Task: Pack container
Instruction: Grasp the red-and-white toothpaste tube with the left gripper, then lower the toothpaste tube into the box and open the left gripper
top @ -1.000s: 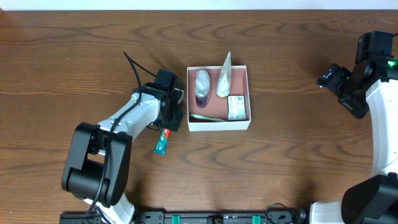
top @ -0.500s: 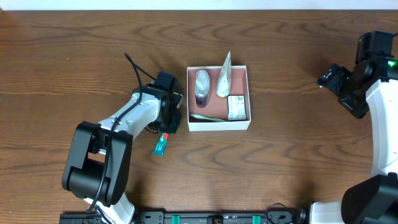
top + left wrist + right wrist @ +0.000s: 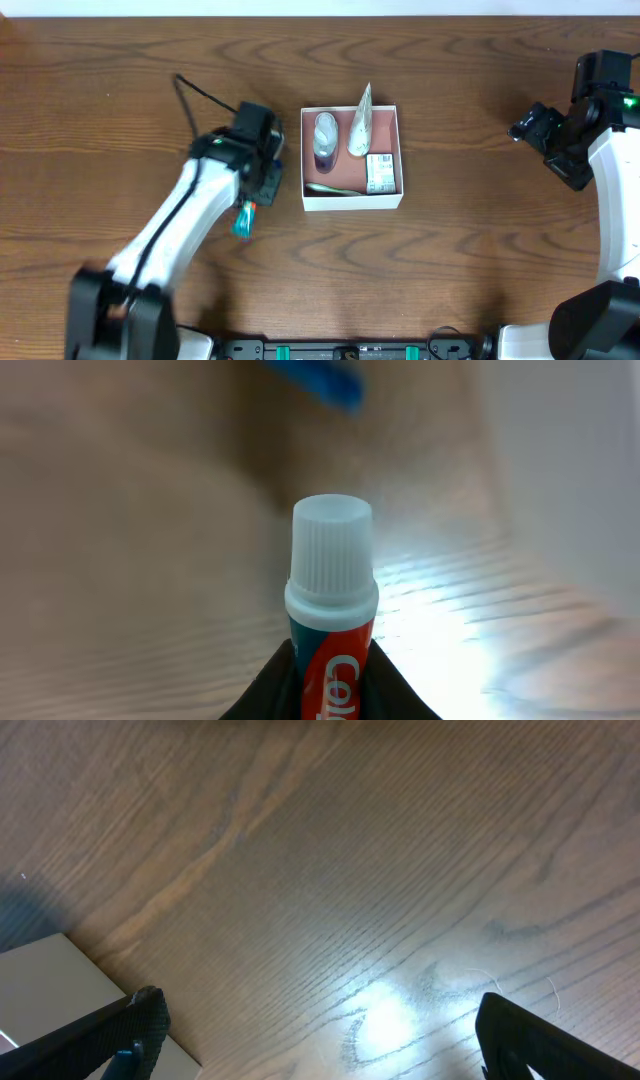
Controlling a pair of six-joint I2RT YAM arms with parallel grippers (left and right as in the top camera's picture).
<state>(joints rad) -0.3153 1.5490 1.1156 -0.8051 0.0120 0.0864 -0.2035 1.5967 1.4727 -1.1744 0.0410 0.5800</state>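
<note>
Wooden table (image 3: 480, 260), container (image 3: 350, 203) just right of left tool (image 3: 252, 196), toothpaste tube (image 3: 330, 610) clamped

The wood-grain table (image 3: 300, 870) is softly glossy, with glare at six o'clock. A ribbed white plastic cap (image 3: 332, 550) tops the glossy toothpaste tube (image 3: 336, 672). The container (image 3: 350, 202) has matt white walls.

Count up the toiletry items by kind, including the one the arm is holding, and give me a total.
Clear bottle with purple liquid: 1
White tapered sachet: 1
Printed rectangular packet: 1
Pale green toothbrush-like stick: 1
Red-and-white toothpaste tube, held by the left end effector: 1
Blue item on the table: 1
Total: 6, four inside the white-walled square box.
</note>
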